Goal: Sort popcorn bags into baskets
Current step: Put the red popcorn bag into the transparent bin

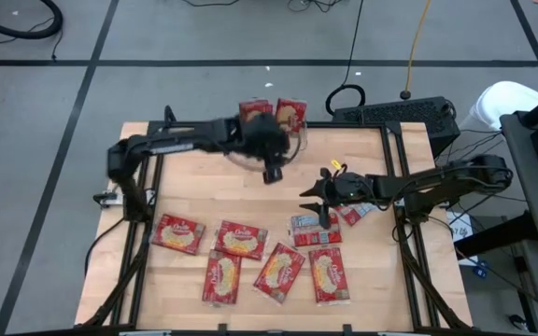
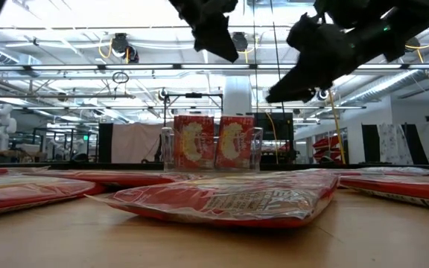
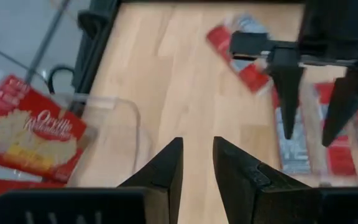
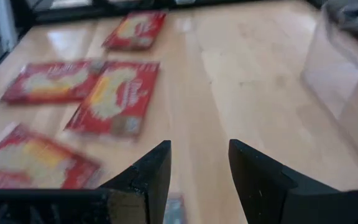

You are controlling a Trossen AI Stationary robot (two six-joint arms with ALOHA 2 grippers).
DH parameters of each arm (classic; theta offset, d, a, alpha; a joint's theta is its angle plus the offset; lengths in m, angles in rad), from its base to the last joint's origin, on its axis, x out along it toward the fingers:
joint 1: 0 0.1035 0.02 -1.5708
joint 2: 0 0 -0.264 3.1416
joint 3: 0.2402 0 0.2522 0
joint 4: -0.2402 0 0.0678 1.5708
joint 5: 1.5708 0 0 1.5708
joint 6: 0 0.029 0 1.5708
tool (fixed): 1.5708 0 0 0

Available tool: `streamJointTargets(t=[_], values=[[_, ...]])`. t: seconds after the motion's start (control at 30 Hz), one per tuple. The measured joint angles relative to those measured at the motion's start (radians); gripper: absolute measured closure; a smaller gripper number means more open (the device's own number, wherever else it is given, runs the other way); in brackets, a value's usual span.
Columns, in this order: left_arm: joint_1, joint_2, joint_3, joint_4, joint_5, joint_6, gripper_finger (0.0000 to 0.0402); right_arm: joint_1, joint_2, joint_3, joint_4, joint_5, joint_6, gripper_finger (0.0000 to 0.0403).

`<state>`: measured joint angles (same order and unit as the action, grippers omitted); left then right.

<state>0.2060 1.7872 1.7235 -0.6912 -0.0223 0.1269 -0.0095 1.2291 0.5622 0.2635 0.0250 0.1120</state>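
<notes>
On the wooden table we saw a clear basket at the far edge holding two upright popcorn bags; other bags lay flat along the near side. The left gripper hung beside the basket, fingers narrowly parted, empty. The right gripper hovered, released, over a face-down bag

Two matte black jointed arms; right hand with tapered fingers, perhaps a yellow cable.
</notes>
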Motion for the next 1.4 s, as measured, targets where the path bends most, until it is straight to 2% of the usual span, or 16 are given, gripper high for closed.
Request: streamJointTargets(t=[0.23, 0.4, 0.5, 0.67, 0.97, 1.23, 1.4], values=[[-0.134, -0.22, -0.37, 0.337, -0.069, -0.063, 0.0309, 0.044, -0.043, 0.001, -0.14, 0.001, -0.016, 0.025], [-0.23, -0.295, -0.569, 0.531, -0.084, -0.09, 0.0309, 0.12, -0.037, 0.001, -0.247, 0.003, 0.013, 0.0246], [-0.283, -0.305, -0.652, 0.643, -0.105, -0.126, 0.0309, 0.181, -0.036, 0.0, -0.313, 0.043, 0.068, 0.0241], [-0.366, -0.296, -0.721, 0.779, -0.161, -0.137, 0.0309, 0.322, -0.036, 0.0, -0.386, 0.112, 0.204, 0.023], [-0.436, -0.293, -0.814, 0.873, -0.199, -0.242, 0.0309, 0.54, -0.01, 0.0, -0.574, 0.286, 0.475, 0.0214], [-0.464, -0.292, -0.844, 1.007, -0.217, -0.239, 0.0309, 0.584, 0.12, 0.001, -0.541, 0.371, 0.443, 0.0213], [-0.47, -0.292, -0.844, 1.008, -0.217, -0.234, 0.0309, 0.584, 0.19, 0.001, -0.507, 0.448, 0.425, 0.0225]])
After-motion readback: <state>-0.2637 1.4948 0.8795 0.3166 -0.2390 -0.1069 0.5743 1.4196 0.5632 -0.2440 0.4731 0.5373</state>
